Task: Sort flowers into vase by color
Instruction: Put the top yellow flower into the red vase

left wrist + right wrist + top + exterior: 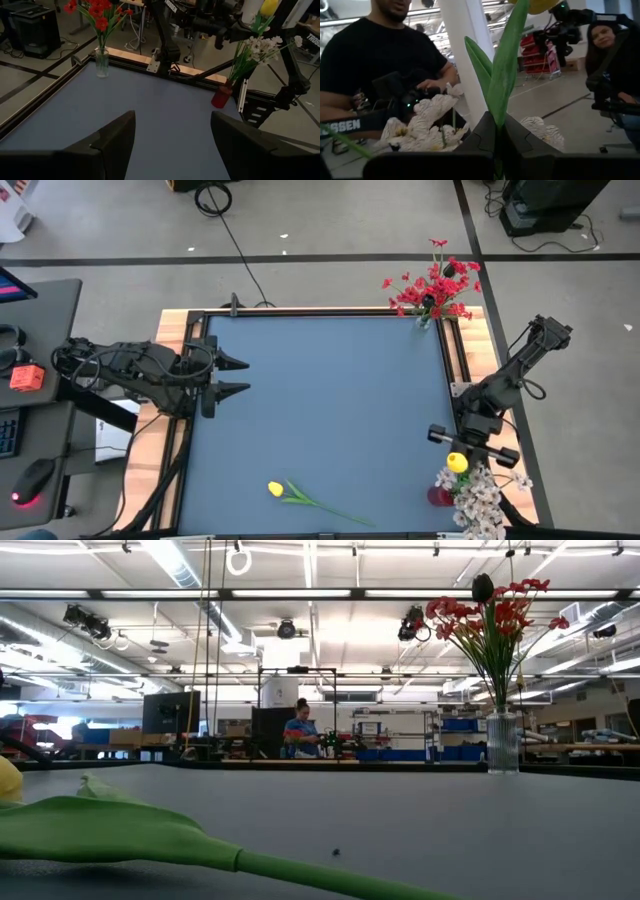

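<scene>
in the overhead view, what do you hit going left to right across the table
left gripper → loose yellow tulip lying on the mat → red flowers in the far-corner vase → right gripper holding a yellow tulip over the near-corner vase of white blossoms

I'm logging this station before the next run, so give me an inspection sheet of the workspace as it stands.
Surface: blue mat, bare apart from one loose flower and two vases of flowers.
Job's things: red flowers in clear vase; white flowers in red vase; a yellow tulip lying on mat.
Clutter: nothing seen.
Grippers: left tool open, over mat's left edge; right tool shut on another yellow tulip above red vase.
Cables: black cable on floor.
Surroundings: people beyond table.
</scene>
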Robot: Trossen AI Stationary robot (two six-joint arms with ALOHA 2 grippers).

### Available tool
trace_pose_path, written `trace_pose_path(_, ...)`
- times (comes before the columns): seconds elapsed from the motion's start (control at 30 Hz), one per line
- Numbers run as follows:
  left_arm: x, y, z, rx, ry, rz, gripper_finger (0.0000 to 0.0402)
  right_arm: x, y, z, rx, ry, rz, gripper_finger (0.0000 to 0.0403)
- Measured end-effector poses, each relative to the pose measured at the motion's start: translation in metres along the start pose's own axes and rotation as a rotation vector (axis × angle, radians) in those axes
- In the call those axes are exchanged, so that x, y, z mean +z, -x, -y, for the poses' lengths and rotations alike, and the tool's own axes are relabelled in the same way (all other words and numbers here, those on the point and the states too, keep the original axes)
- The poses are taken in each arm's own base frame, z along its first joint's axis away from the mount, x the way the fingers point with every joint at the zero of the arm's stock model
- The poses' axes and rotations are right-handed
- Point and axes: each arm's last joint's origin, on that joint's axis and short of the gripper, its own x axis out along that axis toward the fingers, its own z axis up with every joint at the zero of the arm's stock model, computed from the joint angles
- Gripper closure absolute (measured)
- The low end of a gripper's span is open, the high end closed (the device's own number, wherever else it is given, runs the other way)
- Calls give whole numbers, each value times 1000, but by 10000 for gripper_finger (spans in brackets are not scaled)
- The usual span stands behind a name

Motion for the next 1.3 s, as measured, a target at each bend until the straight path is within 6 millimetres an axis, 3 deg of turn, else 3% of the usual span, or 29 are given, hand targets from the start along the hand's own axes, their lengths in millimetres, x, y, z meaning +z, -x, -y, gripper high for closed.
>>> trace_pose_path(0.97, 0, 0, 0, 0, 0, 0, 136, -17, 2, 1, 93, 50, -200, 371)
trace_pose_path(1.3, 0, 0, 0, 0, 0, 0, 136, -27, 4, 3, 107, 80, -293, 317)
